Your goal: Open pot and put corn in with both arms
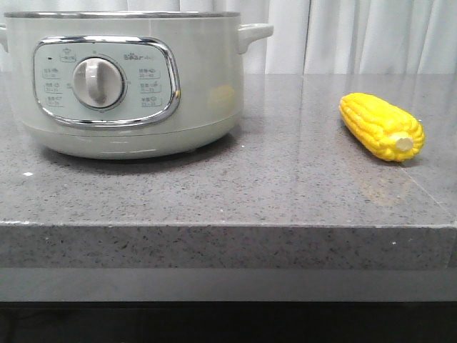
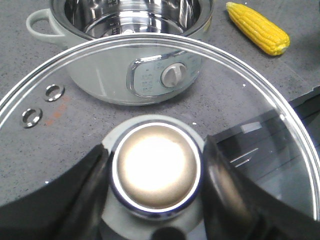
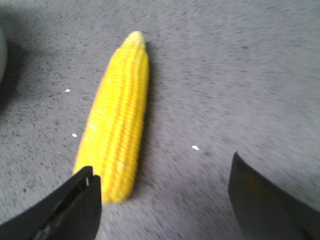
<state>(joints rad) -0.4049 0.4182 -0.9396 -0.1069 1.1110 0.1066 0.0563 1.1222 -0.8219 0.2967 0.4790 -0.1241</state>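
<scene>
The pale grey-green pot (image 1: 128, 78) stands at the left of the grey counter, its dial facing me. In the left wrist view the pot (image 2: 145, 65) is open, its steel inside showing. My left gripper (image 2: 156, 172) is shut on the round knob (image 2: 156, 170) of the glass lid (image 2: 260, 100) and holds the lid in the air, nearer the counter's front edge than the pot. The yellow corn (image 1: 382, 126) lies on the counter at the right; it also shows in the left wrist view (image 2: 258, 27). My right gripper (image 3: 162, 200) is open above the counter, the corn (image 3: 118, 112) by one finger.
The counter's front edge (image 1: 228, 227) runs across the front view. A white curtain (image 1: 357, 36) hangs behind. A dark drop beyond the counter's edge (image 2: 305, 97) shows in the left wrist view. Neither arm shows in the front view.
</scene>
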